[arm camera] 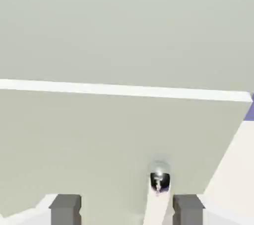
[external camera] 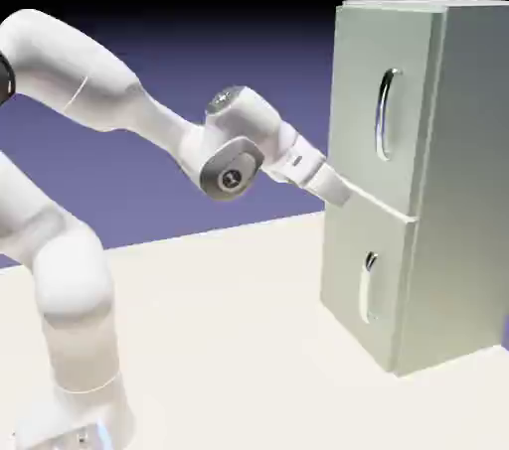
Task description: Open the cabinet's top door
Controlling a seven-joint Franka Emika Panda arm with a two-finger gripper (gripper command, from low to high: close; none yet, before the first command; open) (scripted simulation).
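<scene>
Claw [external camera: 343, 190], its fingers spread and grasping nothing, pointing at the cabinet [external camera: 457, 180] near the seam between doors. Top door [external camera: 383, 100], shut, lies above the claw; its handle [external camera: 385, 115] is up and beyond. Cabinet stands on the worktop [external camera: 229, 339], both doors closed.

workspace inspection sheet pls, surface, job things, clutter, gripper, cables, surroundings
surface: pale cream table, bare where visible.
job's things: cabinet stands upright on the table at the exterior view's right; top door looks shut, flush with the front; its long silver handle untouched. Lower door also shut, with smaller handle.
clutter: nothing seen.
grippers: gripper open, empty, tips near the seam between the two doors, below the top handle; the hand view shows the grey fingertips apart and the smaller handle's end between them.
cables: nothing seen.
surroundings: plain blue-violet backdrop.
</scene>
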